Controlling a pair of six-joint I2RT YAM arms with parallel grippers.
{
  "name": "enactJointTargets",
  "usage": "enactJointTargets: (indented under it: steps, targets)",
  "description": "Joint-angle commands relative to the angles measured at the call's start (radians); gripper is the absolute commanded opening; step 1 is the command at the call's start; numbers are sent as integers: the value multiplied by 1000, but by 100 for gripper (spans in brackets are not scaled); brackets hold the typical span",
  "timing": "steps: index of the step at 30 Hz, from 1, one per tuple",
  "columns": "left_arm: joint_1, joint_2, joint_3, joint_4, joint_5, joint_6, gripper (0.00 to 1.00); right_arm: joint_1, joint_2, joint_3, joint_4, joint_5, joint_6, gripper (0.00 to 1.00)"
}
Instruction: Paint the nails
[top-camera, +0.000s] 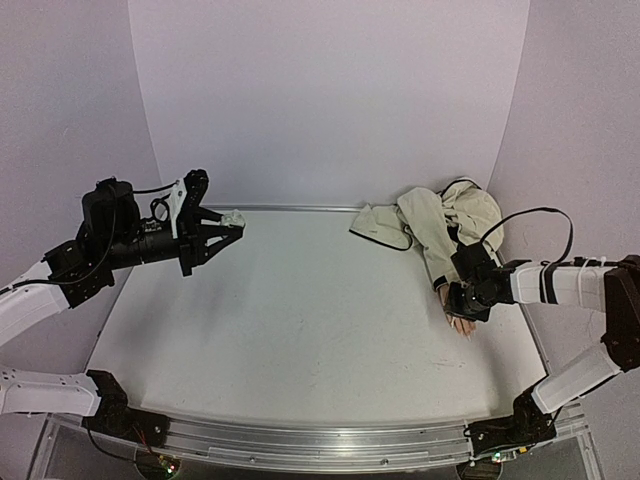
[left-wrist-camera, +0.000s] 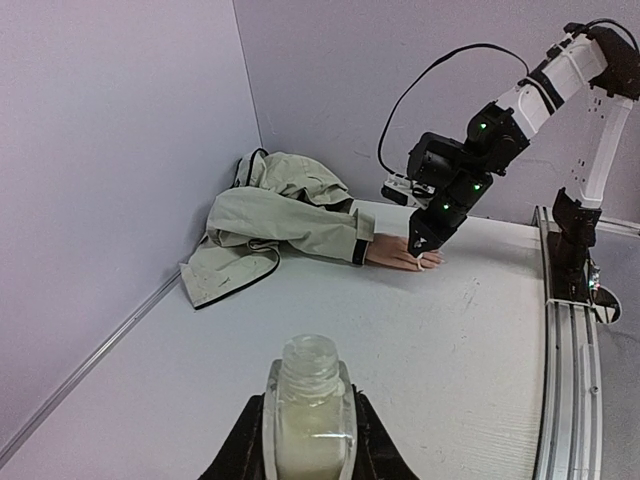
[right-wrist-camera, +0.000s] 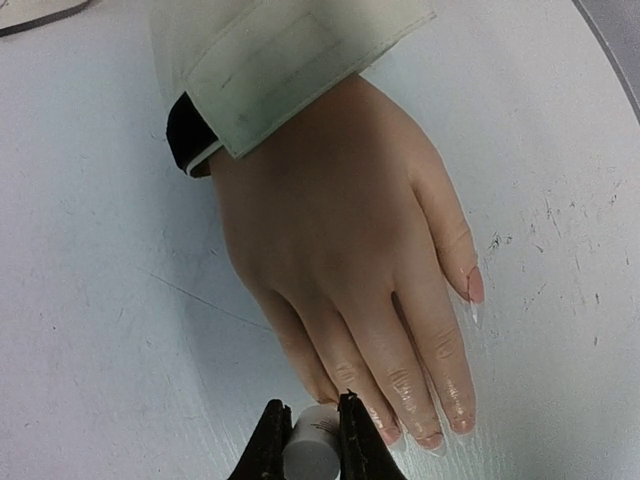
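Observation:
A peach mannequin hand (right-wrist-camera: 340, 250) lies palm down on the table, its wrist in a beige jacket sleeve (right-wrist-camera: 280, 60). Its nails (right-wrist-camera: 432, 438) point toward my right gripper; the thumb nail (right-wrist-camera: 475, 287) is pink with a clear tip. My right gripper (right-wrist-camera: 308, 440) is shut on a white brush cap (right-wrist-camera: 312, 450) held right over the fingertips. In the top view it (top-camera: 462, 312) sits on the hand (top-camera: 462, 325). My left gripper (left-wrist-camera: 310, 440) is shut on an open clear bottle (left-wrist-camera: 310, 410) of pale polish, raised at the far left (top-camera: 232, 220).
The beige jacket (top-camera: 440, 215) is bunched at the back right corner, but left of centre in the left wrist view (left-wrist-camera: 280, 215). A black cable (top-camera: 530, 215) loops above my right arm. Purple walls close the back and sides. A metal rail (top-camera: 320, 440) runs along the near edge.

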Motion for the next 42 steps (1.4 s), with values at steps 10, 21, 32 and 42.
enactJointTargets:
  steps: [10, 21, 32, 42]
  targets:
    - [3, -28, 8, 17, 4, 3, 0, -4, -7, 7, -53, -1, 25, 0]
    - [3, -29, 8, 17, 4, 4, 0, -4, -11, 2, -63, -2, 32, 0]
    - [3, -30, 7, 17, 5, 4, 0, -3, -19, -3, -73, 2, 41, 0]
    - [3, -30, 6, 17, 5, 4, 0, -3, -20, -5, -81, 5, 47, 0]
